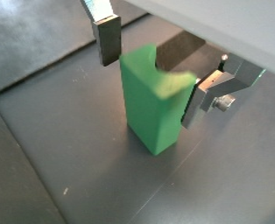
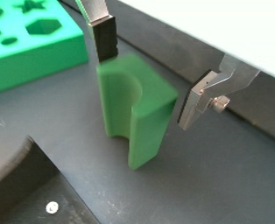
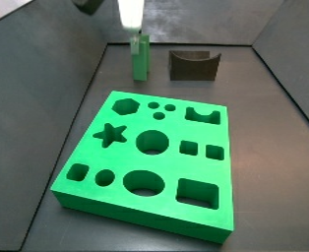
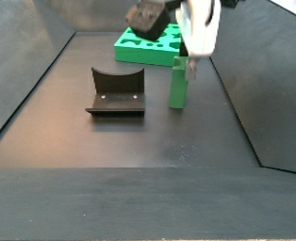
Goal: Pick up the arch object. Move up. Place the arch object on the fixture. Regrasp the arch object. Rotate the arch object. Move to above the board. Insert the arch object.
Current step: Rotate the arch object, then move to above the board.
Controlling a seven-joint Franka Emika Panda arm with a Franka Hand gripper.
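Toward the far edge of the dark floor, beyond the board [image 3: 151, 162], you have the arch object [image 3: 139, 57] standing upright on end, with the fixture [image 3: 193, 64] just beside it and apart from it. Your gripper [image 2: 146, 72] sits right over the green block, its fingers [image 1: 106, 42] spread wide, one to each side of the top of the block. In one wrist view a gap shows between one dark pad and the green faces, so nothing is held yet.

The block looks like a stiff, solid piece, probably light plastic, with smooth faces that could slip under a weak pinch. It stands tall on a small foot, so it would likely tip if one finger touched it first. The curved notch [image 2: 126, 92] runs down one side, as a wrist view shows. You would do best to close on the two flat opposite faces, near the upper part, and keep the pads off the notch edge. Centre the block between the plates before closing, so both pads meet it together.
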